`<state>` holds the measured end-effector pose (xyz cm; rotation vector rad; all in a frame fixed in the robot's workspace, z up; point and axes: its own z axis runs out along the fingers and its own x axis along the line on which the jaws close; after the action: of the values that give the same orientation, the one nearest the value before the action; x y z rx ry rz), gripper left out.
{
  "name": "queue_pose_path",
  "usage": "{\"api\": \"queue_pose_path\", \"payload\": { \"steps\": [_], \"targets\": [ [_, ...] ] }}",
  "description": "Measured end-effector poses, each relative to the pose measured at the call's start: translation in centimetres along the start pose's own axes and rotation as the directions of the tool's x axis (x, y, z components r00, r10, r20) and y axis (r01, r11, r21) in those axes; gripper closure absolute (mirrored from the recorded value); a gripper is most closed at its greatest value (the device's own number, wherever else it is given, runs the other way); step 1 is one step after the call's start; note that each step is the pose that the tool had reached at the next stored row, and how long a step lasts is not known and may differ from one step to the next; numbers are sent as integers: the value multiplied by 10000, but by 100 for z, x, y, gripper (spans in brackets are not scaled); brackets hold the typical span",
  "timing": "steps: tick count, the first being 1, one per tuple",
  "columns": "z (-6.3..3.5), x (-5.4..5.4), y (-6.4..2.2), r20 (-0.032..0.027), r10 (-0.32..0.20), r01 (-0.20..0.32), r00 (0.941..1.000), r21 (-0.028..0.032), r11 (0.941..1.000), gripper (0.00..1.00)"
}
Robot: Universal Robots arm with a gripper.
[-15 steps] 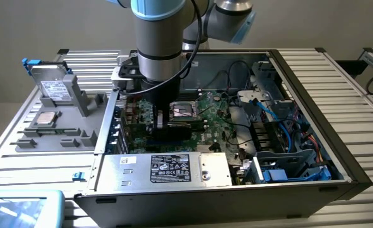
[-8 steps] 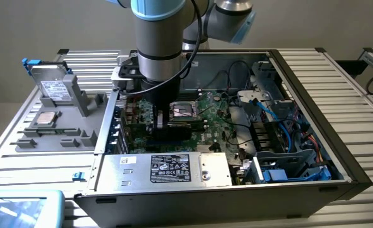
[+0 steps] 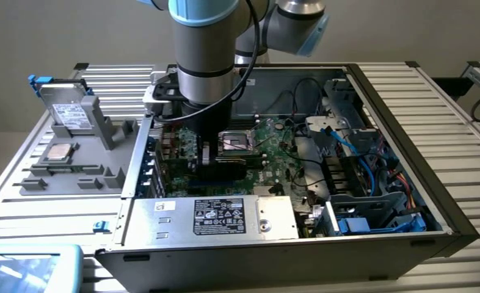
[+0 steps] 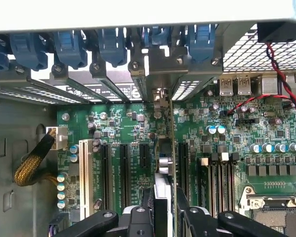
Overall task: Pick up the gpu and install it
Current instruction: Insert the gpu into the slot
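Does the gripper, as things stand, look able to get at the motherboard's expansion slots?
Probably yes. The gripper, shut on the gpu, hangs inside the open case just over the expansion slots; the braided cable lies off to one side, nothing crosses them.

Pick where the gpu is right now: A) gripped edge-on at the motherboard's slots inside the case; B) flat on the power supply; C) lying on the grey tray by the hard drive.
A: the wrist view shows the gpu standing edge-on, held by the gripper, at the expansion slots of the motherboard.
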<state>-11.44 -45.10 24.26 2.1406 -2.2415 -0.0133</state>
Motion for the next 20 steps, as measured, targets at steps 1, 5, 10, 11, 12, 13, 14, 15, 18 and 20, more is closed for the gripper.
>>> {"api": "queue_pose_path", "payload": {
  "steps": [1,5,10,11,12,13,14,15,18,20],
  "targets": [
    [0,0,0,-1,0,0,10000,-2,10000,71],
    [0,0,0,-6,0,0,10000,-5,10000,71],
    [2,0,8,-7,-10,10,10000,-7,10000,71],
    [2,1,8,-9,-10,10,10000,-8,10000,71],
    [1,1,9,-15,-9,9,10000,-9,10000,71],
    [2,2,9,-17,-16,16,10000,-8,10000,71],
    [3,11,9,-16,-31,31,10000,-7,10000,71],
    [4,17,8,-14,-47,47,10000,-5,10000,71],
    [2,16,8,-21,-56,56,10000,-7,10000,71],
    [2,16,8,-21,-57,57,10000,-7,10000,71]
  ]
}}
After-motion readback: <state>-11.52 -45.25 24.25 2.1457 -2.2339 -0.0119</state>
